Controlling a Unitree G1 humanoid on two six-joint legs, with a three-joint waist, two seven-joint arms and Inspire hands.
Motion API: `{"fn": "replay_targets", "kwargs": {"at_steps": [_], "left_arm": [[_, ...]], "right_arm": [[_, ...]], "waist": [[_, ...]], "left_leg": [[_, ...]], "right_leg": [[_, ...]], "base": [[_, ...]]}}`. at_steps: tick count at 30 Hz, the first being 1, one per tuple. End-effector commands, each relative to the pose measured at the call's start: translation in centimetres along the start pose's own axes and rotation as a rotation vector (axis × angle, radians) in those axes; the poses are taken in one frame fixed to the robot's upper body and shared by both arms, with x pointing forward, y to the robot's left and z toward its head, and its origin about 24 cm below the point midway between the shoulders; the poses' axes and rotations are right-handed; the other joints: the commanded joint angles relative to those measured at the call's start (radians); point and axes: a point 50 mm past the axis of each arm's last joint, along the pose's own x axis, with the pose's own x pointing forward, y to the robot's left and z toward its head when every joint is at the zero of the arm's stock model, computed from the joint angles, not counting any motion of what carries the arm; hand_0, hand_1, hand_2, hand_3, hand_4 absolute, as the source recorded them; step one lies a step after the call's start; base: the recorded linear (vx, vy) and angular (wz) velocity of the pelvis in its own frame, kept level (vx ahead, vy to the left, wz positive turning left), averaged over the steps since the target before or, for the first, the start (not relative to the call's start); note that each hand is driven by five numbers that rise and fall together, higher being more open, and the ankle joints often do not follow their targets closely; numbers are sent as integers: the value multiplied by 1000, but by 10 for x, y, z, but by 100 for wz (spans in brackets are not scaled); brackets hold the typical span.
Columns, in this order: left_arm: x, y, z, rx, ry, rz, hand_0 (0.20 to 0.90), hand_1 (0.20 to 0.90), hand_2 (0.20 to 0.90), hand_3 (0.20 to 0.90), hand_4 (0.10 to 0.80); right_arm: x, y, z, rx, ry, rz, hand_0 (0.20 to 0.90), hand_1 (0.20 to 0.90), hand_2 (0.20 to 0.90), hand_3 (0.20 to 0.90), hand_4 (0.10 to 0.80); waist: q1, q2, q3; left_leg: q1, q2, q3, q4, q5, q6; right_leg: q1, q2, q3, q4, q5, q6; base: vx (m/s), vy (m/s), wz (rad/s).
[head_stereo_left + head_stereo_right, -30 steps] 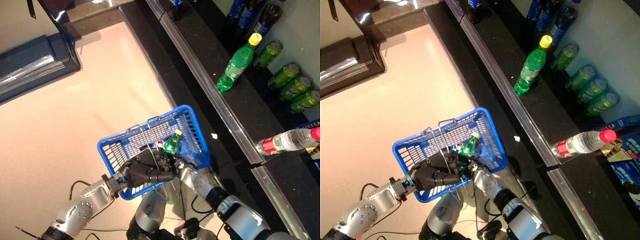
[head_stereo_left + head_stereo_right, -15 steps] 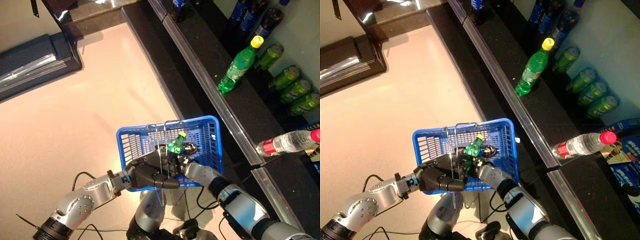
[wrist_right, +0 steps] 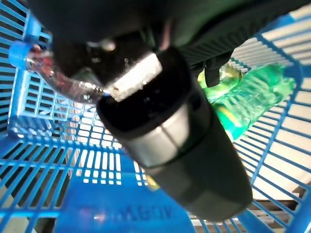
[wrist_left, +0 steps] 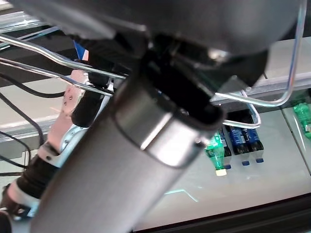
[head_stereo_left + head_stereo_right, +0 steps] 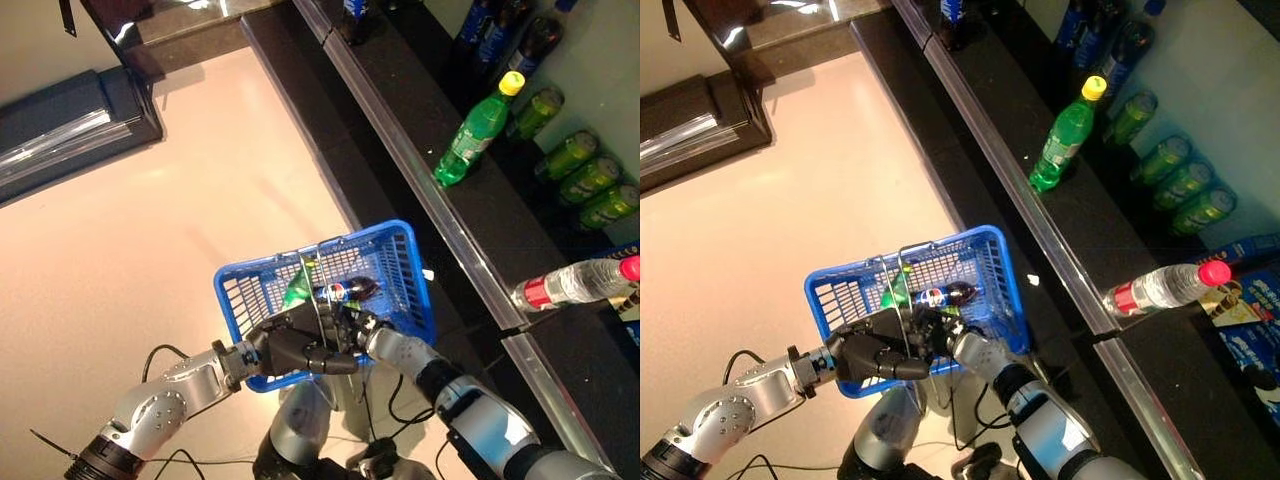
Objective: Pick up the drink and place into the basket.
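Your left hand point(image 5: 300, 348) is curled round the wire handles of the blue basket point(image 5: 405, 262) and carries it off the floor. Inside, a dark cola bottle point(image 5: 345, 292) lies flat, long axis running across the basket, with a green bottle point(image 5: 297, 287) beside it toward the handle side.

Your right hand point(image 5: 952, 340) sits at the basket's near rim, just below the cola bottle. Its own wrist view looks through the blue mesh at green plastic, but the fingers are hidden, so you cannot tell whether they grip anything.

Judgement: the drink looks delivered. More drinks remain on the dark shelf point(image 5: 480, 215), well apart to your right, so the right arm is the nearer one.
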Motion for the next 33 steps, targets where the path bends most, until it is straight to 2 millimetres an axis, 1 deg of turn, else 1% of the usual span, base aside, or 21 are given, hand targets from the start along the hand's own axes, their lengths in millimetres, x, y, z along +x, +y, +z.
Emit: {"fn": "replay_targets", "kwargs": {"at_steps": [1,5,10,13,15,16,17,18,19,20,21,23,27,30,31,32,33], "left_arm": [[6,-108,62,128,-445,-764,300,300,300,200,100],[3,-103,61,124,-461,-747,300,300,300,200,100],[-5,-91,54,110,-488,-691,300,300,300,200,100],[-9,-81,47,100,-515,-622,300,300,300,200,100],[-11,-76,45,120,-530,-577,300,300,300,200,100],[-14,-70,44,159,-547,-525,300,300,300,200,100],[-16,-68,44,161,-556,-514,300,300,300,200,100],[-20,-64,42,149,-576,-484,300,300,300,200,100],[-21,-61,41,144,-584,-465,300,300,300,200,100],[-21,-61,41,144,-584,-465,300,300,300,200,100],[-22,-56,38,133,-596,-419,300,300,300,200,100],[-22,-49,33,112,-606,-361,300,300,300,200,100],[-23,-38,27,64,-621,-272,300,300,300,200,100],[-24,-18,15,12,-643,-108,300,300,300,200,100],[-24,-15,13,12,-644,-76,300,300,300,200,100],[-26,-4,6,-8,-648,29,300,300,300,200,100],[-28,3,1,-25,-649,88,300,300,300,200,100]], "right_arm": [[-4,39,13,44,-90,222,900,900,900,900,800],[-9,37,13,35,-117,241,900,900,900,900,800],[-25,28,13,50,-190,308,900,900,900,900,800],[-37,14,3,47,-216,345,900,900,900,900,800],[-43,9,-1,36,-225,356,900,900,900,900,800],[-49,5,-1,17,-245,375,900,900,900,900,800],[-53,0,-2,11,-249,383,900,900,900,900,800],[-60,-9,-6,-2,-250,398,900,900,900,900,800],[-63,-13,-8,-12,-251,406,900,900,900,900,800],[-63,-13,-8,-13,-254,407,900,900,900,900,800],[-69,-20,-12,-39,-256,418,900,900,900,900,800],[-76,-26,-16,-61,-249,441,900,900,900,900,800],[-83,-30,-19,-80,-242,481,900,900,900,900,800],[-89,-29,-26,-86,-232,530,900,900,900,900,800],[-90,-29,-26,-86,-235,536,900,900,900,900,800],[-92,-30,-31,-82,-229,548,900,900,900,900,800],[-94,-32,-35,-80,-220,552,900,900,900,900,800]], "waist": [[-47,13,-118],[-56,13,-116],[-77,2,-111],[-100,-7,-114],[-110,-11,-117],[-121,-16,-117],[-127,-13,-119],[-139,-21,-123],[-144,-23,-125],[-145,-19,-125],[-158,-26,-131],[-171,-35,-139],[-190,-48,-153],[-216,-63,-179],[-220,-65,-183],[-234,-69,-197],[-243,-70,-207]], "left_leg": [[-15,-64,94,-19,6,109],[-19,-62,101,-20,5,109],[-15,-55,118,-24,3,108],[-5,-47,134,-31,1,109],[-2,-44,141,-34,1,109],[1,-41,150,-37,1,109],[-12,-41,153,-36,23,114],[2,-35,163,-41,1,108],[4,-32,167,-42,0,108],[-8,-35,167,-40,21,113],[-2,-29,175,-45,19,111],[7,-25,186,-48,16,108],[27,-18,200,-56,13,103],[52,-10,220,-74,11,99],[56,-9,223,-76,11,99],[69,-5,234,-86,11,98],[78,-2,241,-93,10,97]], "right_leg": [[-44,84,-8,-23,83,-96],[-52,82,-7,-21,85,-93],[-55,82,1,-28,89,-88],[-55,86,15,-36,91,-85],[-55,88,20,-40,93,-83],[-56,90,27,-46,96,-81],[-63,91,17,-59,121,-88],[-58,95,38,-59,101,-78],[-58,97,42,-63,102,-78],[-64,96,30,-70,125,-85],[-62,100,36,-80,128,-83],[-54,106,47,-95,132,-81],[-40,118,64,-120,141,-78],[-25,129,92,-155,153,-71],[-23,130,96,-159,155,-70],[-17,135,111,-175,161,-65],[-11,137,120,-185,164,-62]], "base": [[0,0,0],[0,0,0],[0,0,0],[-11,-11,-9],[-18,-17,-19],[-101,27,-9],[-51,-20,-8],[-42,-10,-10],[-34,-10,-21],[-104,16,-22],[-98,12,-19],[-23,-47,-10],[3,-36,-22],[3,-33,-11],[3,-24,-28],[7,-16,-29],[12,-9,-27]]}}
